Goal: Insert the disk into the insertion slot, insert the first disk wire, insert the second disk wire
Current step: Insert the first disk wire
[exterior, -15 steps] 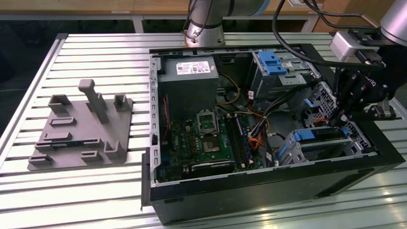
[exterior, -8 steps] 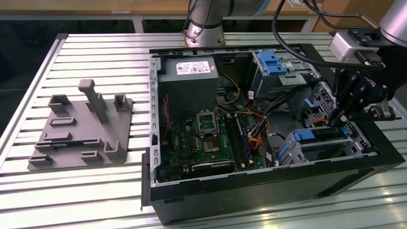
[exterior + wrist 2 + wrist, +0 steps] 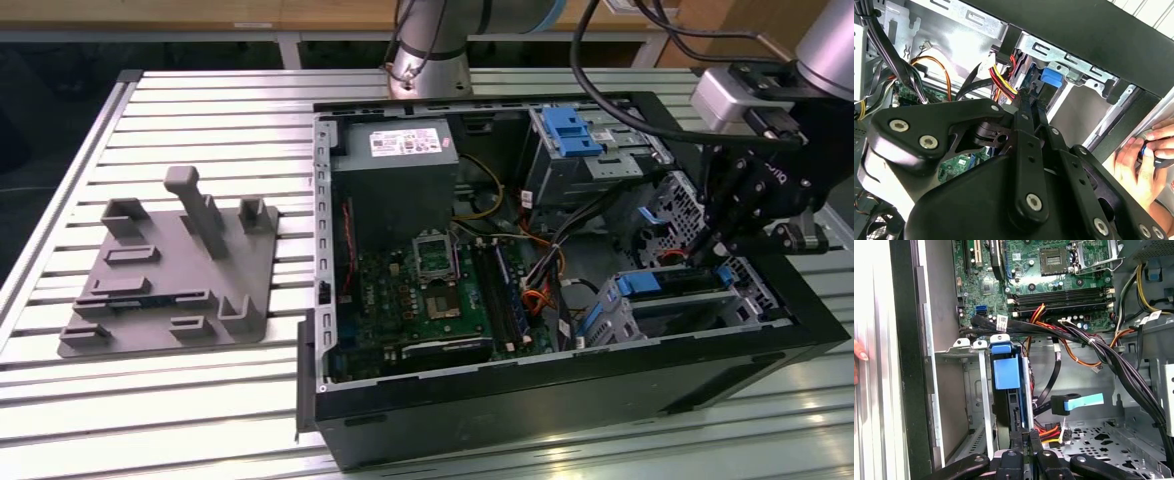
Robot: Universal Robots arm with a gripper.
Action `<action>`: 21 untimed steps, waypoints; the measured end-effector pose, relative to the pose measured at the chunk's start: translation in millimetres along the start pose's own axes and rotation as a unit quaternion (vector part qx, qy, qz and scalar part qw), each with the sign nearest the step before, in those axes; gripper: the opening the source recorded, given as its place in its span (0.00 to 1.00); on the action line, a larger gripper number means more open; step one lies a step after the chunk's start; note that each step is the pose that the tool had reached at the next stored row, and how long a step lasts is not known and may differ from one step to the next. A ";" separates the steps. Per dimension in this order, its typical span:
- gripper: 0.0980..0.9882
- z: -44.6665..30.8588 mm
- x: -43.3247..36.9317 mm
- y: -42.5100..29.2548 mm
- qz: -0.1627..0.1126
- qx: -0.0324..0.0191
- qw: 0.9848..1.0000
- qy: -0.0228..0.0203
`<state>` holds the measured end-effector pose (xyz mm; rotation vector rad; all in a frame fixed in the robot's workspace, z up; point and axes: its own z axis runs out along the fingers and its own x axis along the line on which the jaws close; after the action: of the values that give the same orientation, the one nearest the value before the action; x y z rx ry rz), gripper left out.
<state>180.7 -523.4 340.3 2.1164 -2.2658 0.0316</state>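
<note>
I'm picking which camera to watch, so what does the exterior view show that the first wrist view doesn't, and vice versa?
Exterior view: the grey holder plate beside the computer case, and the arm's base. First wrist view: a person's fingertips outside the case wall. Both: the motherboard and the disk's blue carrier sitting in its bay.

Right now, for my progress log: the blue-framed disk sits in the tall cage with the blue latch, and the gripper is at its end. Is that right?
Not quite. The exterior view shows the disk sitting in the low silver insertion slot, not in the tall cage with the blue latch. The gripper is indeed at its end.
</note>
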 end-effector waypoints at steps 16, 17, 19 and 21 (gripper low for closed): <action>0.08 2.6 0.9 -0.1 -0.015 -0.001 1.000 0.000; 0.08 2.9 0.9 -0.1 -0.015 -0.001 1.000 0.000; 0.08 3.4 0.8 -0.1 -0.015 -0.001 1.000 0.000; 0.08 3.9 0.8 -0.1 -0.015 -0.001 1.000 0.000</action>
<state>180.7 -524.4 336.5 2.1482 -2.2326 0.0293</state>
